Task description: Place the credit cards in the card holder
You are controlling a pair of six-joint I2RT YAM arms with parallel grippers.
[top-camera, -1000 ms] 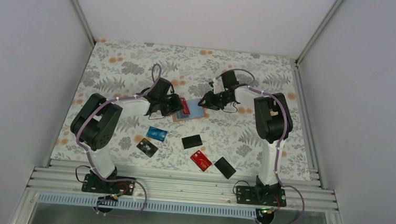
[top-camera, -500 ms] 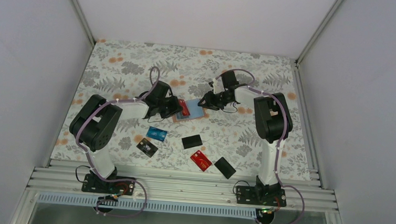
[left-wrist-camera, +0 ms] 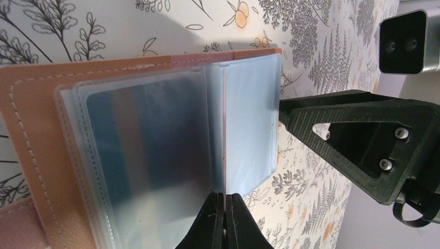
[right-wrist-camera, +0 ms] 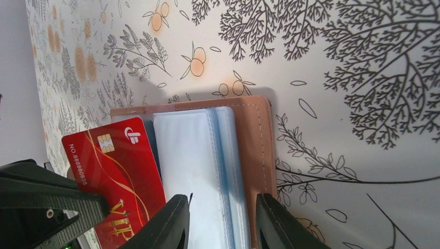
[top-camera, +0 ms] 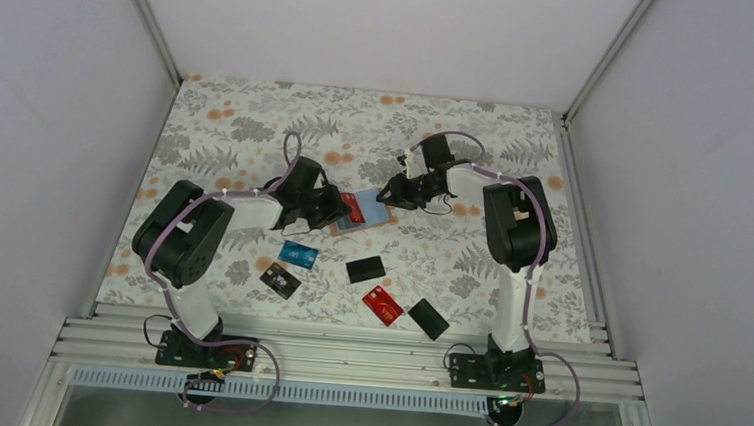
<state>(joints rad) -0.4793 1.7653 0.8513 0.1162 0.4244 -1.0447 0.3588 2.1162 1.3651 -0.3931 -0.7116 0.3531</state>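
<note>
The tan card holder [top-camera: 373, 217] lies open mid-table, its clear sleeves up. My left gripper [top-camera: 338, 208] is shut on a red credit card [top-camera: 353, 207], held on edge over the sleeves. In the left wrist view the gripper [left-wrist-camera: 224, 196] pinches the card edge-on [left-wrist-camera: 224, 129] above the holder [left-wrist-camera: 31, 129]. My right gripper [top-camera: 391, 194] is open; in the right wrist view it [right-wrist-camera: 223, 223] straddles the holder's right half [right-wrist-camera: 254, 140], beside the red card [right-wrist-camera: 114, 171]. Whether it touches the holder I cannot tell.
Loose cards lie nearer the arm bases: a blue one [top-camera: 298, 255], a black one with pale marks [top-camera: 279, 280], a plain black one [top-camera: 365, 269], a red one [top-camera: 383, 305] and another black one [top-camera: 429, 318]. White walls enclose the floral table.
My left arm has shifted slightly left with the red card still in its jaws. The right arm and the holder have not visibly moved.
</note>
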